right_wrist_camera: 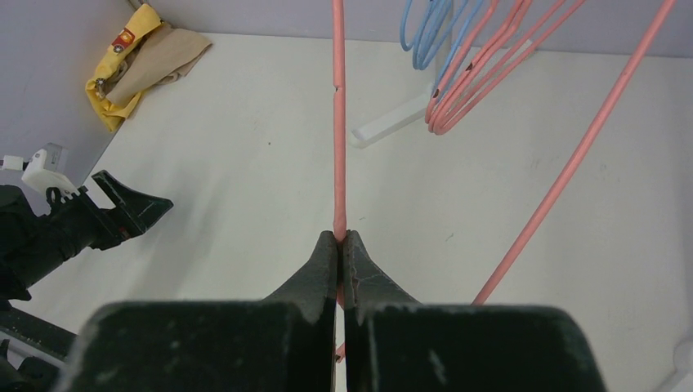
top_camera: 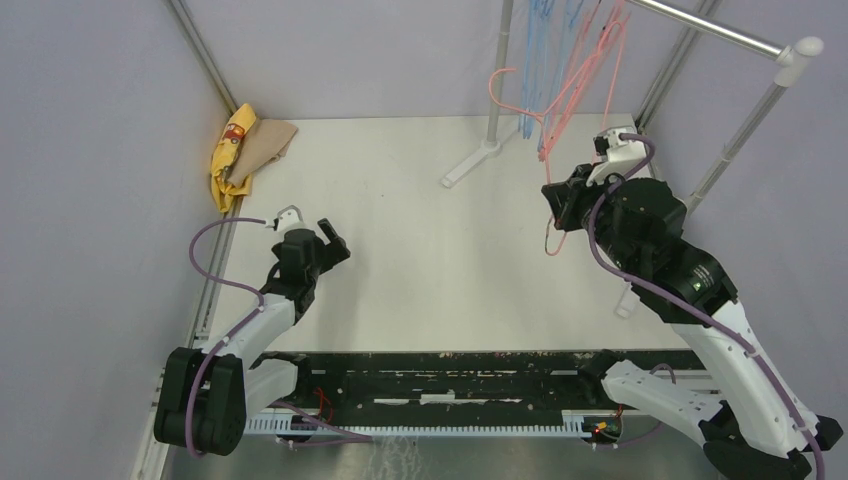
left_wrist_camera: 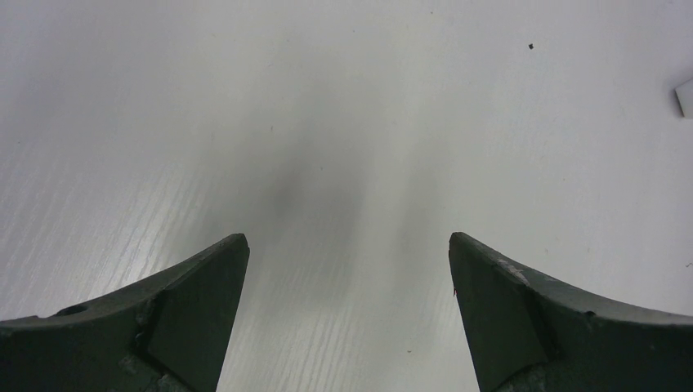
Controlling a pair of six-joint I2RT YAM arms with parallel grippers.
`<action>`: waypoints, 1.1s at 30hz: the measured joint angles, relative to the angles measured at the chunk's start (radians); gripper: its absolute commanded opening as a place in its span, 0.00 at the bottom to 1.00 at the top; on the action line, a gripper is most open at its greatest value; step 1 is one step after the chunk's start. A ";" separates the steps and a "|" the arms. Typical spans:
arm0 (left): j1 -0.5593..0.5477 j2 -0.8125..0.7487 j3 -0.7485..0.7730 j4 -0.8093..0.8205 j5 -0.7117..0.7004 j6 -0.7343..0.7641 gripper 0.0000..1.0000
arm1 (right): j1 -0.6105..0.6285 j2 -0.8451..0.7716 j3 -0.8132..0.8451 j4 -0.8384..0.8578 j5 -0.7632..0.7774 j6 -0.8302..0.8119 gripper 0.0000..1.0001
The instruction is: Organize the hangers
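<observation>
You see nearest hanger [right_wrist_camera: 338, 122]: pink-red, plain, no pattern. Hanging pink-red hangers [right_wrist_camera: 439, 114]: same shade. Light blue hangers [right_wrist_camera: 421, 57]: plain. Right gripper [right_wrist_camera: 341, 241]: black. Left gripper [left_wrist_camera: 347, 237]: dark grey-black. Table [top_camera: 420, 250]: plain white, with faint grain lines in your left wrist view. Cloth [top_camera: 228, 150]: yellow with 1 red patch. Second cloth [top_camera: 268, 143]: plain tan. Cables [top_camera: 650, 290]: purple. Rack pole [top_camera: 720, 28]: silver, white end cap. Walls [top_camera: 90, 150]: pale lilac-grey.

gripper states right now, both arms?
Left gripper: open, holding nothing.
Right gripper: closed on a pink hanger.
</observation>
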 measured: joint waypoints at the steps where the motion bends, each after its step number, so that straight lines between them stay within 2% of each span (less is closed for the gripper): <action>1: 0.000 0.000 0.000 0.000 -0.001 0.000 0.99 | 0.000 0.010 0.004 0.009 -0.006 -0.002 0.00; 11: 0.000 0.000 0.000 0.000 -0.006 0.000 0.99 | -0.034 0.108 0.011 0.093 -0.077 -0.003 0.01; 17: 0.000 0.002 0.000 0.000 -0.005 0.000 0.99 | -0.038 0.015 -0.036 0.117 -0.078 0.022 0.01; 24: 0.000 0.010 0.000 0.000 -0.005 0.000 0.99 | -0.040 -0.083 -0.083 0.114 -0.010 0.031 0.00; 28: 0.000 0.011 -0.001 0.000 -0.005 0.000 0.99 | -0.060 -0.047 -0.083 0.121 -0.025 0.043 0.00; 33: 0.000 0.010 -0.001 0.000 -0.005 0.000 0.99 | -0.146 0.045 -0.084 0.164 -0.129 0.093 0.01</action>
